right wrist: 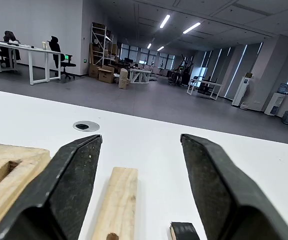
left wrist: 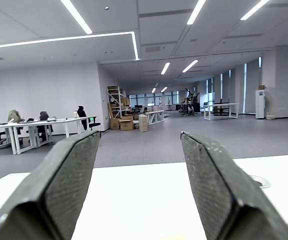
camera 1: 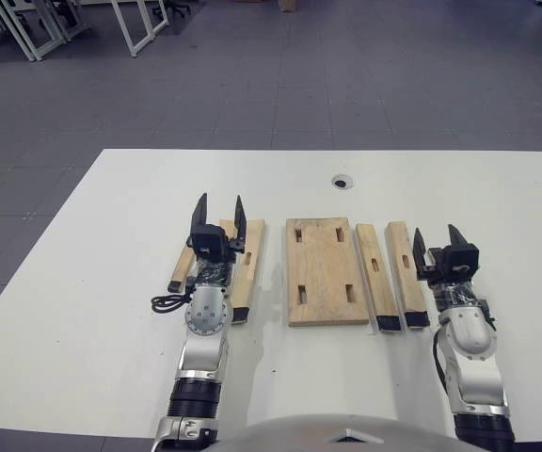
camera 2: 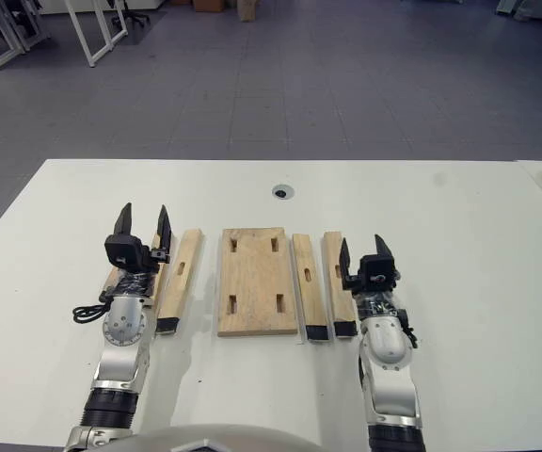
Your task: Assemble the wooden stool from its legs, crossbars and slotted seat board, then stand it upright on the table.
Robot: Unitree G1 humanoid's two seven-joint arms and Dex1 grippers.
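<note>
Left eye view: one pale wooden slotted seat board [camera 1: 325,271], four slots, lies flat on the white counter [camera 1: 83,311]; two black-tipped wooden slats [camera 1: 376,275] just right of it; at least two left-side slats [camera 1: 249,266], partly under the left gripper [camera 1: 220,202], spread wide; right gripper [camera 1: 436,234] likewise wide.

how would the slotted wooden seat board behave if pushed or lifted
The pale rectangular wooden seat board looks solid, so probably stiff. It lies flat on the white table, so likely slides rather than rolls, and may be hard to get under.
</note>
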